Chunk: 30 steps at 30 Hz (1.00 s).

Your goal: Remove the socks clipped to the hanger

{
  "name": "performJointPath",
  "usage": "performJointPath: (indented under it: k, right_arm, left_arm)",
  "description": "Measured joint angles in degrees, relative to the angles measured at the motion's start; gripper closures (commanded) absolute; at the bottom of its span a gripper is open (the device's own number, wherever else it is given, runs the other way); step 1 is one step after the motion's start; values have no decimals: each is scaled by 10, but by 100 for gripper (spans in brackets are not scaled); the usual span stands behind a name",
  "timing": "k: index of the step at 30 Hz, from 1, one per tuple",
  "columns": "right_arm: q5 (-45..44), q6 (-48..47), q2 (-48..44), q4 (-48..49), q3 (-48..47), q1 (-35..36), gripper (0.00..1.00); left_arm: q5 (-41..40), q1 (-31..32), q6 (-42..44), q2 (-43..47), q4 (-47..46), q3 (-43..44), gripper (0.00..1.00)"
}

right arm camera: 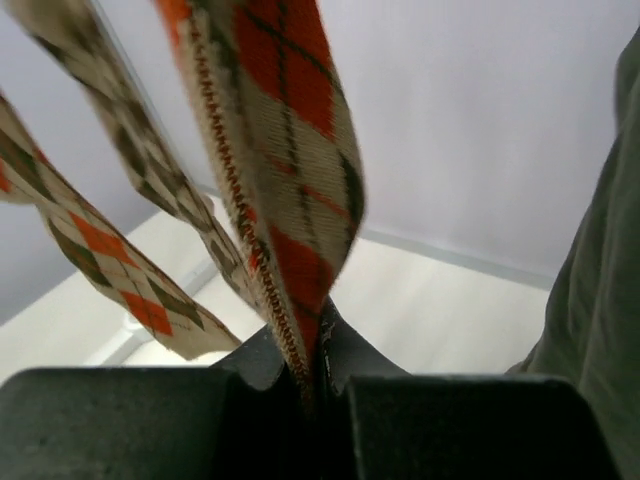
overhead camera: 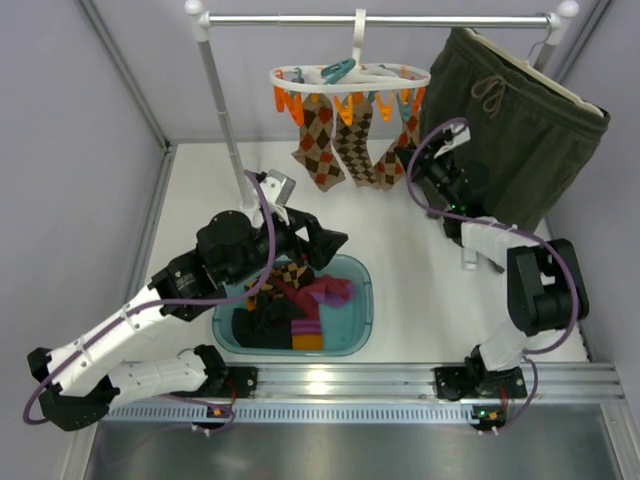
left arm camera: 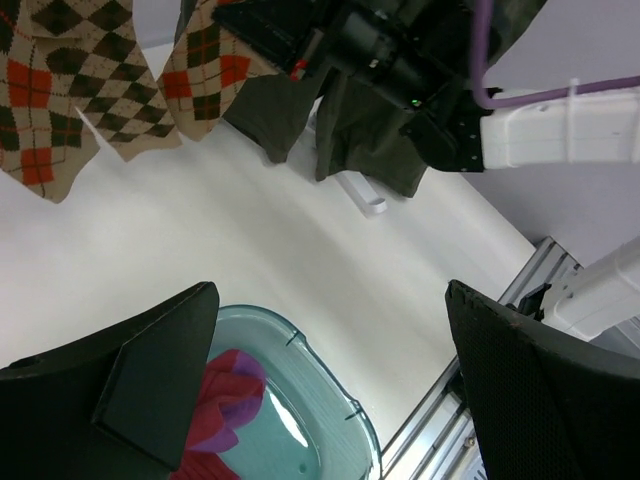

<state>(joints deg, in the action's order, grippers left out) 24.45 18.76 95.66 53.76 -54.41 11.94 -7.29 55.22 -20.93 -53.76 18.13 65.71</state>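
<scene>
right gripper (right arm camera: 312, 378) pinches a knitted argyle sock (right arm camera: 298, 165) along its stitched seam

**Knit, plastic, metal**

The socks (overhead camera: 320, 150) are matt knitted cloth, and the right wrist view shows a rough stitched seam. The hanger (overhead camera: 350, 76) is smooth, glossy white plastic. The basin (overhead camera: 362, 300) is shiny translucent plastic. The worktop (overhead camera: 420, 300) looks smooth and matt, the shorts (overhead camera: 530, 120) are soft matt cloth, and the rail (overhead camera: 400, 20) is satin metal.

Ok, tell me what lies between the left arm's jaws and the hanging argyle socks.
Only bare white tabletop; the left wrist view shows nothing else between the open left jaws and the tan-and-orange argyle socks.
</scene>
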Motion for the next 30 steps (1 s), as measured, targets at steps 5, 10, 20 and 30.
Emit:
performJointPath:
  k: [5,10,20,30]
  right_arm:
    - [-14,-5,-112,29,66,6,100]
    - [-28,-21,-210,31,106,12,100]
    - [-38,-52,-357,-44,148,13,100]
    - [-66,-118,-476,-165,159,117,100]
  left_arm:
    - [0,0,-1,-8,1,0,2]
    - [-3,0,-3,-3,1,0,1]
    - [-27,0,-17,2,25,8,1]
    - [-26,0,-19,-46,33,106,1]
